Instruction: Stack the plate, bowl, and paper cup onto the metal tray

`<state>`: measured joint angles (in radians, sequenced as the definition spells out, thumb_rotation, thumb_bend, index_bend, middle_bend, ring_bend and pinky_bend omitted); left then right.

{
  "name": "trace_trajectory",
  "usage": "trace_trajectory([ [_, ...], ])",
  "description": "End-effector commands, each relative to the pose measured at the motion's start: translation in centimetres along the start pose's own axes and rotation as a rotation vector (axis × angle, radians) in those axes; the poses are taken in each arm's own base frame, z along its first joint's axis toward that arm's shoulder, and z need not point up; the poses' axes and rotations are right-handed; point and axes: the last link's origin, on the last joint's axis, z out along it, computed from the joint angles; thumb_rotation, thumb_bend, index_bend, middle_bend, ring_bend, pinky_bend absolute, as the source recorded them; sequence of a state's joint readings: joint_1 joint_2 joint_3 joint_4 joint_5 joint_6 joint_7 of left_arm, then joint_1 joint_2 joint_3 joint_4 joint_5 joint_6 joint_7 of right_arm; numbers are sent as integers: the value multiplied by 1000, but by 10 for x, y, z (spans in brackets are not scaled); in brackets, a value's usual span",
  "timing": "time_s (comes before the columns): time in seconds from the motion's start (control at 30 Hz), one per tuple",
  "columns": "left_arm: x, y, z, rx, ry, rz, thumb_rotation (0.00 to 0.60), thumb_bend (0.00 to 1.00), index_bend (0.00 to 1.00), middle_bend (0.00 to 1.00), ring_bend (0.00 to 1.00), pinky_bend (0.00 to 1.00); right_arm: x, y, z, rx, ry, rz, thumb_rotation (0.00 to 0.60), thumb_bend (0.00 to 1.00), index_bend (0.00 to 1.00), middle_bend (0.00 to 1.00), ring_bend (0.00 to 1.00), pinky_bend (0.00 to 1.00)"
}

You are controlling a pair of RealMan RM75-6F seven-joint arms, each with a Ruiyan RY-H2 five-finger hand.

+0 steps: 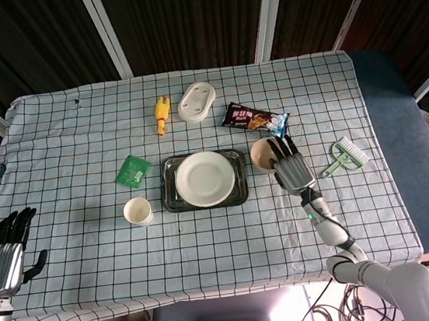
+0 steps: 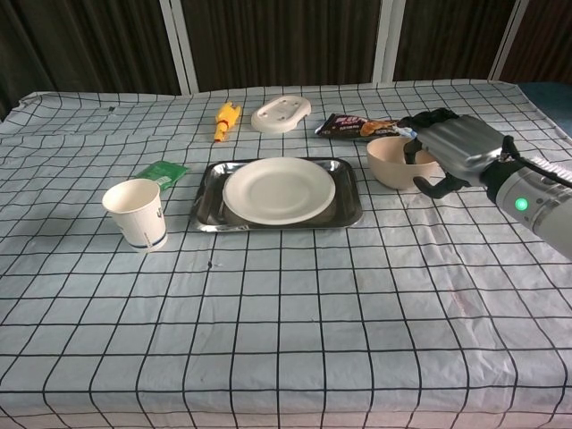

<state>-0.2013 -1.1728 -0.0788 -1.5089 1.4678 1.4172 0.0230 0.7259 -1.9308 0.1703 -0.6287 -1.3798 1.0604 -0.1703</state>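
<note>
Checked cloth covered the counter (image 1: 72, 147), dark panels behind it. At the middle sat the tray (image 1: 171, 199) with the plate (image 1: 205, 178) already on it. The bowl (image 2: 393, 162) stood on the cloth just right of the tray, and the right hand (image 2: 451, 150) was at its near-right rim, fingers hooked over the edge into the bowl, thumb curled outside; it looked like a grip on the rim, not yet lifted. From that hand the tray lay directly to the left, near, so the carry would likely be short and sideways. The cup (image 1: 138, 210) stood left of the tray, nearer the left hand (image 1: 5, 255), which hung open off the counter's near-left corner, holding nothing.
</note>
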Motion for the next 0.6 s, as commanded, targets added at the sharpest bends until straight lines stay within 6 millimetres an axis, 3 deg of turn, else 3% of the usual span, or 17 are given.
trace_trajectory([
  [0.03, 0, 0, 0, 2, 0, -2, 600, 360, 0, 63, 53, 128, 5, -3, 0, 14, 29, -2, 600, 502, 588, 61, 0, 34],
  [0.33, 1, -1, 0, 2, 2, -3, 600, 361, 0, 64, 53, 128, 35, -27, 9, 70, 156, 21, 600, 516, 588, 64, 0, 35],
  [0.6, 2, -1, 0, 3, 4, -5, 600, 360, 0, 63, 53, 127, 54, -93, 24, 167, 221, -10, 600, 517, 583, 66, 0, 53],
])
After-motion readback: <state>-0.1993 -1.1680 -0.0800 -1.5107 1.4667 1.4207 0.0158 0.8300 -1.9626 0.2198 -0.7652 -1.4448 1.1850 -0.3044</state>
